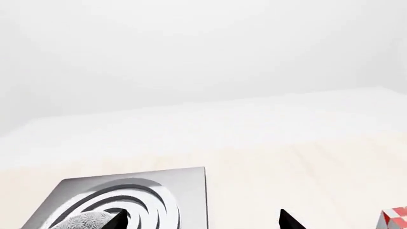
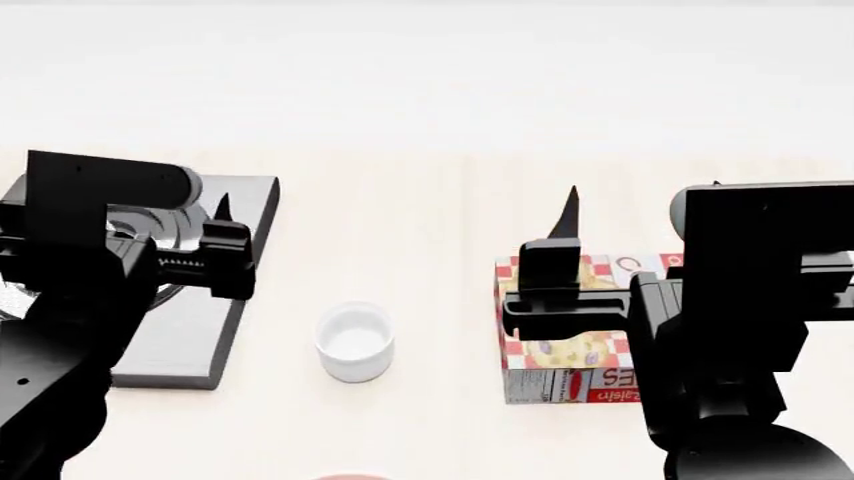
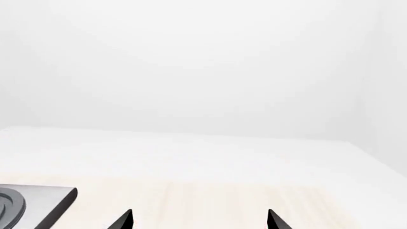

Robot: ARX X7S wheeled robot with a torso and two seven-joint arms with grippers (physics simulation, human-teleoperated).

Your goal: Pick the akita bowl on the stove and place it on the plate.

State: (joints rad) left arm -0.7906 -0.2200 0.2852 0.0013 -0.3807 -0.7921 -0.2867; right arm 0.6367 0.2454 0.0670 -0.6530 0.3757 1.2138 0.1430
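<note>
Lying beside left gripper (image 1: 202,220): akita bowl (image 1: 89,221)

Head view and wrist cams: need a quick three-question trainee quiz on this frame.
1. True or false: the left hand is shut on the akita bowl.
2. In the head view, what stands between the stove and the checkered box? A. a white cup B. a knife C. a second bowl
3. What is the akita bowl resting on?
Key: 1 false, its fingertips stand apart with nothing between them. 2 A. 3 the stove's burner rings.
</note>
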